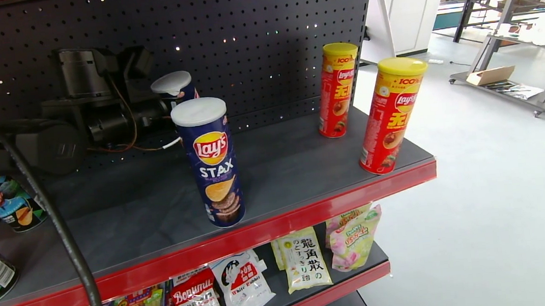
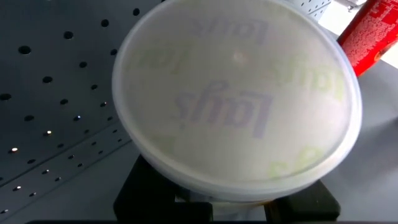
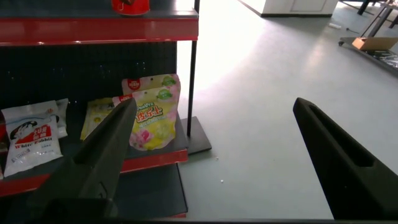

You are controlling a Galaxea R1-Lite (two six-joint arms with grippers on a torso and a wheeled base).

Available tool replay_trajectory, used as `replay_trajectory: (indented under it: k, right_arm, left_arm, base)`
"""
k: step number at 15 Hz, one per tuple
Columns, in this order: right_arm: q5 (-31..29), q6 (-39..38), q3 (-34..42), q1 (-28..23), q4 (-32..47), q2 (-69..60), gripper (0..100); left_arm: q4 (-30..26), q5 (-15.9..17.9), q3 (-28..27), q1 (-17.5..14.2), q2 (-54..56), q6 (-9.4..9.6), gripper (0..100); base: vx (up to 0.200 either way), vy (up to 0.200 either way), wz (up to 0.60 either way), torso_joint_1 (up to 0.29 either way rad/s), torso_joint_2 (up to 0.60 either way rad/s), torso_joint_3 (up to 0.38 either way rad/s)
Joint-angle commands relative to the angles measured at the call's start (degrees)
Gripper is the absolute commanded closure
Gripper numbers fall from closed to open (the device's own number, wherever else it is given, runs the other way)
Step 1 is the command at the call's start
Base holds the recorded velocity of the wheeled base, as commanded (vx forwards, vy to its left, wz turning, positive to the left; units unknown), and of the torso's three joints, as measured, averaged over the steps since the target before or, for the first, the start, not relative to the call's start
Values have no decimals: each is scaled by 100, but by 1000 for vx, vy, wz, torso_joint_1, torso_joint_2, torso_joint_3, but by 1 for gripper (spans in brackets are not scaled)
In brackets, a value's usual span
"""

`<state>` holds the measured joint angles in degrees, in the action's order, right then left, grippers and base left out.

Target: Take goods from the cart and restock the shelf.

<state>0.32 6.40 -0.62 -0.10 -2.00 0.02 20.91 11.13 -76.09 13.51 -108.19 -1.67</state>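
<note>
Chip cans stand across the top shelf (image 1: 124, 210) in front of you. At its far left edge you have two dark cans (image 1: 8, 203), partly cut off by the frame. Next along is your left gripper (image 1: 162, 108), lying close to the black pegboard (image 1: 251, 26). Its fingers are pinched on the held can (image 1: 175, 85), blue with a white lid, at the back of the shelf and tilted a little. In the left wrist view that lid (image 2: 236, 93) sits right before the camera, with the dark fingers (image 2: 146, 196) either side below it. You cannot tell whether its base touches the shelf, since the front can (image 1: 210, 163), also blue and white-lidded, stands upright just before it near the red front edge.

Further right, well apart from the blue pair, you have two red cans with yellow lids, both upright: the rear red can (image 1: 337, 90) by the pegboard and the near red can (image 1: 391, 115) at the shelf's right corner.

On the lower shelf (image 1: 361, 263) lie a white bag (image 1: 242, 286), a yellow bag (image 1: 304, 258) and a pink-green bag (image 1: 356, 237).

Your right gripper (image 3: 214, 106) hangs low beside the end of that lower shelf, its fingers spread wide over the pale floor (image 3: 249, 62)
</note>
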Motion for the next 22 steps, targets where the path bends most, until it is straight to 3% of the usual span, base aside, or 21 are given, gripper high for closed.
replay_trajectory:
  k: [1, 2, 3, 9, 11, 14, 19, 22]
  right_arm:
    - [3, 2, 1, 1, -2, -2, 0]
    - [3, 2, 1, 1, -2, -2, 0]
    - [3, 2, 1, 1, -2, -2, 0]
    - [3, 2, 1, 1, -2, -2, 0]
    - [3, 10, 1, 1, -2, -2, 0]
    - [3, 10, 1, 1, -2, -2, 0]
    - [3, 2, 1, 1, -2, -2, 0]
    - [-5, -16, 1, 1, -2, -2, 0]
  left_arm:
    - [-16, -6, 7, 3, -9, 9, 100]
    - [-16, -6, 7, 3, -9, 9, 100]
    - [-16, -6, 7, 3, -9, 9, 0]
    - [-8, -14, 7, -6, 0, 9, 0]
    - [-16, -164, 60, 3, 88, 9, 0]
    - [-280, -208, 288, -6, 448, 9, 0]
    - [-289, -208, 1501, -41, 1441, 0, 0]
    - [-324, -208, 3074, -41, 3006, 53, 0]
  base:
    - [0, 0, 0, 0, 0, 0]
    - [0, 0, 0, 0, 0, 0]
    - [0, 0, 0, 0, 0, 0]
    - [0, 0, 0, 0, 0, 0]
    - [0, 0, 0, 0, 0, 0]
    - [0, 0, 0, 0, 0, 0]
    - [0, 0, 0, 0, 0, 0]
    - [0, 0, 0, 0, 0, 0]
